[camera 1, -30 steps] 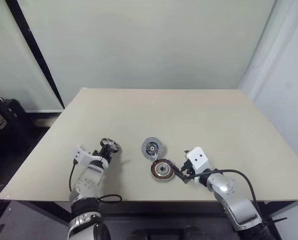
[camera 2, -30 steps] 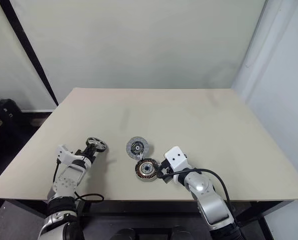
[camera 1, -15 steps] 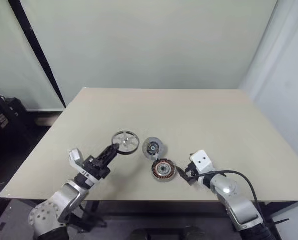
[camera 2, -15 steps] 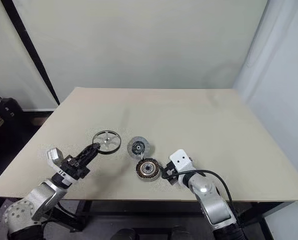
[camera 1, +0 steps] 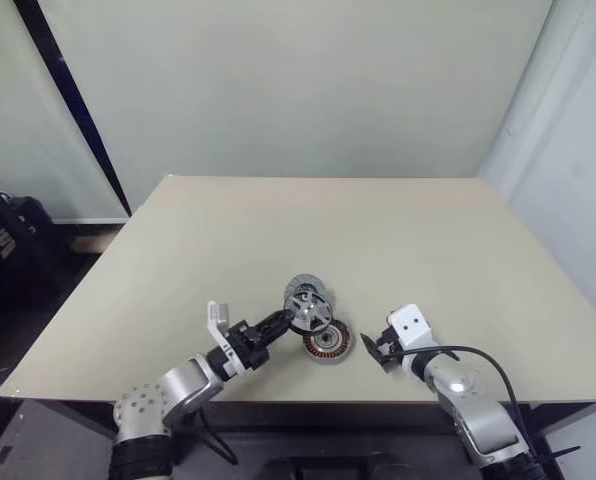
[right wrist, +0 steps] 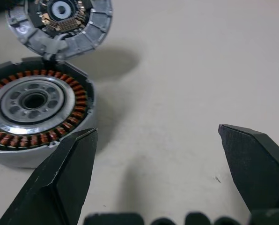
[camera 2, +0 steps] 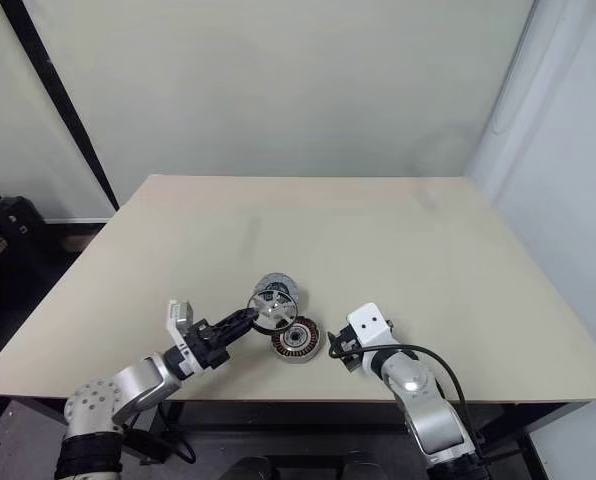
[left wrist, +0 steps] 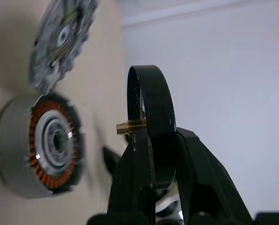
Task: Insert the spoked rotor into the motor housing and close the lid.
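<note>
Left gripper [camera 1: 278, 324] pinches the spoked rotor [camera 2: 271, 309] by its rim, held roughly flat above the motor housing [camera 1: 327, 343]; right gripper [camera 2: 336, 348] stands wide and empty; a tilted descent risks the hub jamming off-centre.

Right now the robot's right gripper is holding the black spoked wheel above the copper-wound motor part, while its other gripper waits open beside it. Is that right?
Not quite: the left gripper holds the spoked rotor, as the right eye view shows. The right gripper is the open one beside the motor housing.
</note>
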Robot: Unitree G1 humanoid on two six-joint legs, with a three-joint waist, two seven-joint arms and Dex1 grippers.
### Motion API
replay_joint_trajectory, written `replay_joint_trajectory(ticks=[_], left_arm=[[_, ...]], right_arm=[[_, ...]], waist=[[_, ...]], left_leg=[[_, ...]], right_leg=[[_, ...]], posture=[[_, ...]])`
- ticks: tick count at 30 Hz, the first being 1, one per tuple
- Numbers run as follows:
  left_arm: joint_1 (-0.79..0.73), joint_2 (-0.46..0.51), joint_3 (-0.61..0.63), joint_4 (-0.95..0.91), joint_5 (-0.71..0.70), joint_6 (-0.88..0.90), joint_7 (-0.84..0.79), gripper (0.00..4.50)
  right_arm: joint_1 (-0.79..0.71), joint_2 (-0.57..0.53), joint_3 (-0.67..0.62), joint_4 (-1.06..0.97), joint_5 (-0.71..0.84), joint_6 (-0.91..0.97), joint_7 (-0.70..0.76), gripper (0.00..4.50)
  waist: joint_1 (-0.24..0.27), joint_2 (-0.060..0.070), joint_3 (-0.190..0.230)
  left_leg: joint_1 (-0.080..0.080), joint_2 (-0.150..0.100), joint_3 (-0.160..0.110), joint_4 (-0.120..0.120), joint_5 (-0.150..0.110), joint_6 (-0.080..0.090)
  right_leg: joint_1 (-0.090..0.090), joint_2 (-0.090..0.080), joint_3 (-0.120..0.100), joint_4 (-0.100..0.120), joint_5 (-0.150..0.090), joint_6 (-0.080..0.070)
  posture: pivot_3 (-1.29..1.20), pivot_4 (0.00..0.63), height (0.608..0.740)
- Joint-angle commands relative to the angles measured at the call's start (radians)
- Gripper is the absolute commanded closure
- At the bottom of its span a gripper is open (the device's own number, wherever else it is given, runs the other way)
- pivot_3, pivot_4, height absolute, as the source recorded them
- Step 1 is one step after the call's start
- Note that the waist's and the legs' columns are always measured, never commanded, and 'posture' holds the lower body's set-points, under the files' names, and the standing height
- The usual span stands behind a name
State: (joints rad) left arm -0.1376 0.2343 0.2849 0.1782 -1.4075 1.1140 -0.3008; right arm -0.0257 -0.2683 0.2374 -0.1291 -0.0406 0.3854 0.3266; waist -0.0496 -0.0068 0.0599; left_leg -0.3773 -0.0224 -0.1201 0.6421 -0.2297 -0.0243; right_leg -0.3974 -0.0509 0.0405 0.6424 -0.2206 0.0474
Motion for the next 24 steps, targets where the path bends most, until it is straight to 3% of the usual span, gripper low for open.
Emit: replay_joint_trajectory(ticks=[1,24], left_arm=[[-0.049,-0.014,-0.018,0.05,0.063,-0.011,-0.044,4.25],[-0.139,-0.08,-0.022,0.214,0.356,-0.035,-0.124,4.25]], right_arm=[[-0.003,0.003,-0.025,-0.047,-0.006,-0.013,-0.018,0.0],[0.022,0.01,-0.025,-0.073,-0.012,-0.001,-0.033,0.0]], waist=[[0.0,0.0,0.0],[0.0,0.0,0.0]], left_leg=[[0.0,0.0,0.0,0.0,0.0,0.001],[0.0,0.0,0.0,-0.001,0.001,0.002]], right_leg=[[0.0,0.0,0.0,0.0,0.0,0.0],[-0.001,0.0,0.0,0.0,0.0,0.0]], posture=[[0.0,0.0,0.74],[0.0,0.0,0.74]])
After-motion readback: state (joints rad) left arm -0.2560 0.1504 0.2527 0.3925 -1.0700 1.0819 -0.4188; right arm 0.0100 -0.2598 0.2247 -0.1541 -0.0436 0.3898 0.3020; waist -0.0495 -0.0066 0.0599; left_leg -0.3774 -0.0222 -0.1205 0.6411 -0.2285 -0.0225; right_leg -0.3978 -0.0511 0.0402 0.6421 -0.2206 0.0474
